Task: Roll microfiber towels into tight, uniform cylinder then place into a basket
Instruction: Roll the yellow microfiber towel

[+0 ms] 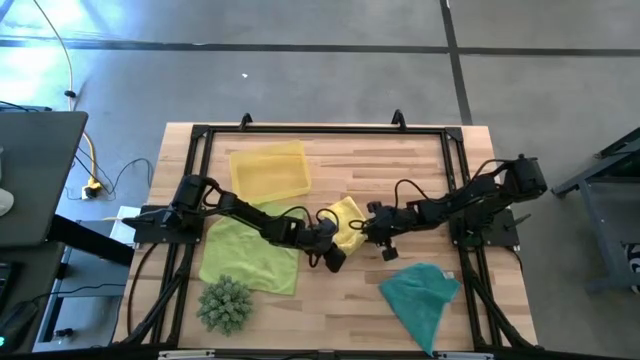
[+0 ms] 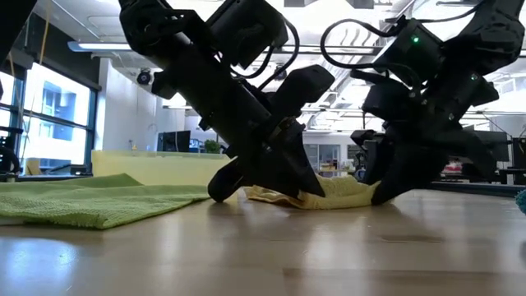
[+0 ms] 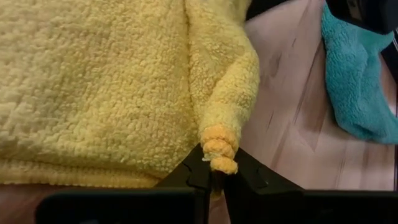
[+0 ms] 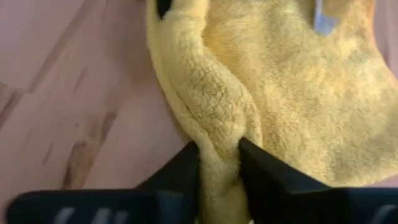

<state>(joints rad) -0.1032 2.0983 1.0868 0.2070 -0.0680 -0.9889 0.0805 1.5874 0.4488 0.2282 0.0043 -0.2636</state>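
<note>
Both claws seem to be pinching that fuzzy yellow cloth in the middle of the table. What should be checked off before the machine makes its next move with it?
1. Left gripper shut on a corner of the bright yellow microfiber towel: ok.
2. Right gripper pinching a fold of the same towel: ok.
3. Towel rolled into a tight cylinder: not ok, it lies mostly flat.
4. Translucent yellow plastic basket holds nothing yet: ok.
5. Lime green towel and teal towel lie apart from the grippers: ok.
6. Grip firm enough to roll: cannot tell.
</note>
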